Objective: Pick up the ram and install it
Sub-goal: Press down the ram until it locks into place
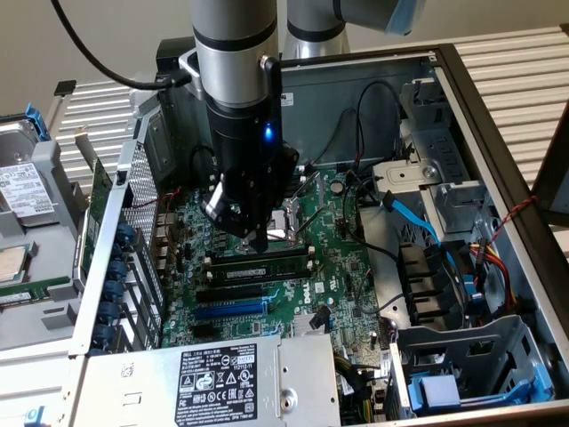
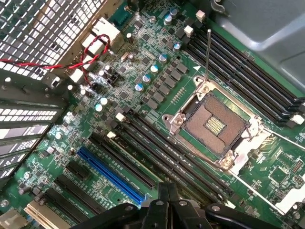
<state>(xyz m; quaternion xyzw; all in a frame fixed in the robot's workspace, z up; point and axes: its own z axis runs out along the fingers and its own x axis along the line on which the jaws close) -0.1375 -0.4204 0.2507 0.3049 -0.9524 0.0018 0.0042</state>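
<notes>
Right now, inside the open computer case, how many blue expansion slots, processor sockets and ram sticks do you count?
Long blue plastic expansion slot: 1
Square metal-framed processor socket: 1
Thin dark-green ram stick: 1
Total: 3

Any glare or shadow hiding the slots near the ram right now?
Exterior view: the arm's tool leaves the ram in plain view, and the case wall is dim. Wrist view: even light, mild sheen on the CPU socket frame, and the memory slots read clearly.
</notes>
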